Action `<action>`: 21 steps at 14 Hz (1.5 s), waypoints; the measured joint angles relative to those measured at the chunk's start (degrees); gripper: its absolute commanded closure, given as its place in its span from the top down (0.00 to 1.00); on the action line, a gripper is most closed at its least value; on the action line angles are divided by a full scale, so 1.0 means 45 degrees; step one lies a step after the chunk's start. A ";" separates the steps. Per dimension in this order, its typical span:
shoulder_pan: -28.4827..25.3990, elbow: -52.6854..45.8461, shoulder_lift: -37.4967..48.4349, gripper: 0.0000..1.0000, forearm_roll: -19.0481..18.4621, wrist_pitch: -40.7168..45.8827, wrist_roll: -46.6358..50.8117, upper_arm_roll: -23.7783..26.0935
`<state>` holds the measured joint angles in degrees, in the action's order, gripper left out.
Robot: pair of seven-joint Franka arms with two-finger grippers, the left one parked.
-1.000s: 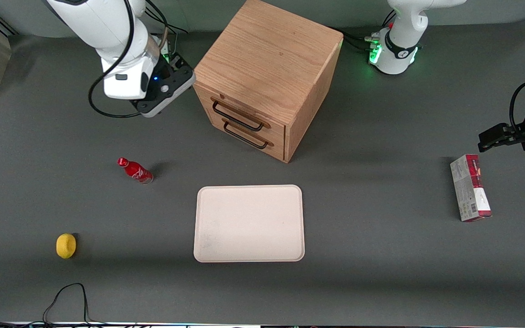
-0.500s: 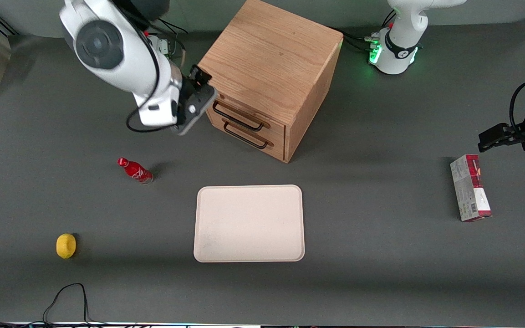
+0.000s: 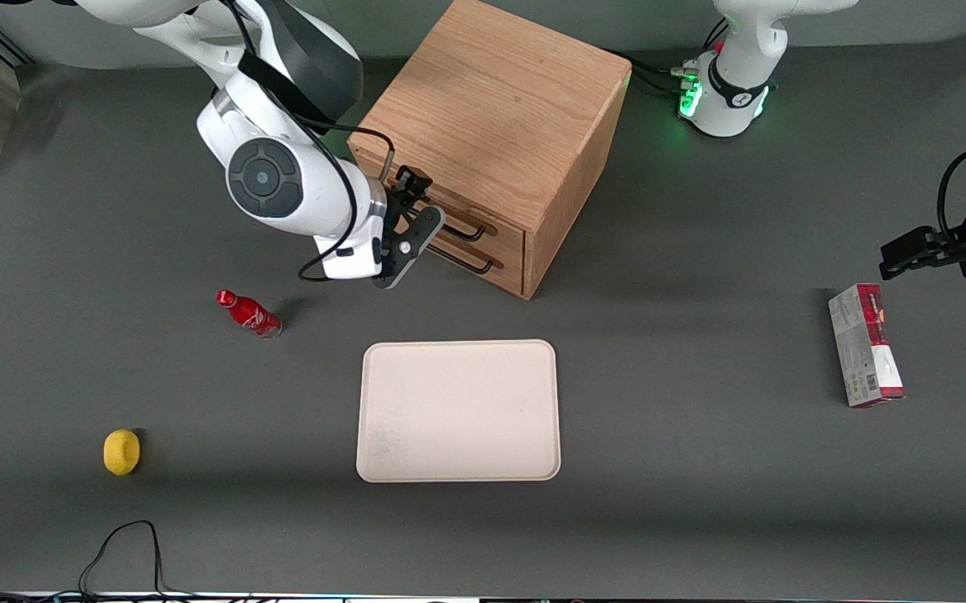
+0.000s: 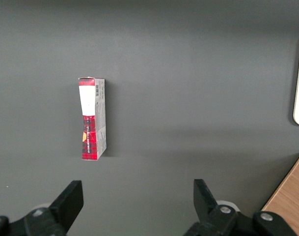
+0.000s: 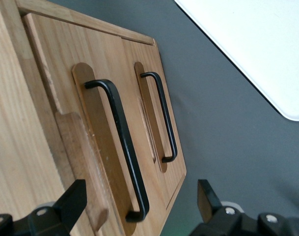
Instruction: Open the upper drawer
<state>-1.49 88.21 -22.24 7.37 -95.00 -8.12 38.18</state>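
Note:
The wooden cube cabinet (image 3: 495, 117) stands at the back of the table. Its upper drawer (image 3: 501, 234) is shut, flush with the lower drawer (image 3: 506, 266). Part of both fronts is hidden by my arm in the front view. My right gripper (image 3: 422, 205) is open and empty, right in front of the drawer fronts, level with the upper drawer's black handle (image 3: 467, 229). In the right wrist view the upper drawer (image 5: 56, 73) and its handle (image 5: 121, 142) lie between my open fingers (image 5: 73, 201). The gripper (image 5: 139, 202) is close to the handle's end without touching it. The lower handle (image 5: 164, 118) is beside it.
A cream tray (image 3: 457, 410) lies nearer the front camera than the cabinet, and shows in the right wrist view (image 5: 257, 44). A red bottle (image 3: 248, 313) and a yellow fruit (image 3: 121, 451) lie toward the working arm's end. A red-and-white box (image 3: 865, 356) lies toward the parked arm's end.
My right arm has swung from beside the cabinet round to its front and come lower. The gripper now faces the drawer fronts. The drawers have not moved.

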 measured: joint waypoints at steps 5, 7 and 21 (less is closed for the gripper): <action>-0.0120 0.0924 0.0003 1.00 -0.0655 -0.0924 0.0000 0.0085; -0.0131 0.1306 0.0008 1.00 -0.1003 -0.1276 0.0000 0.0139; -0.0066 0.1971 0.0025 1.00 -0.2080 -0.2510 0.0000 0.0296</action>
<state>-1.79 97.08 -22.13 -1.99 -106.30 -8.13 39.51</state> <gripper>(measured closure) 0.000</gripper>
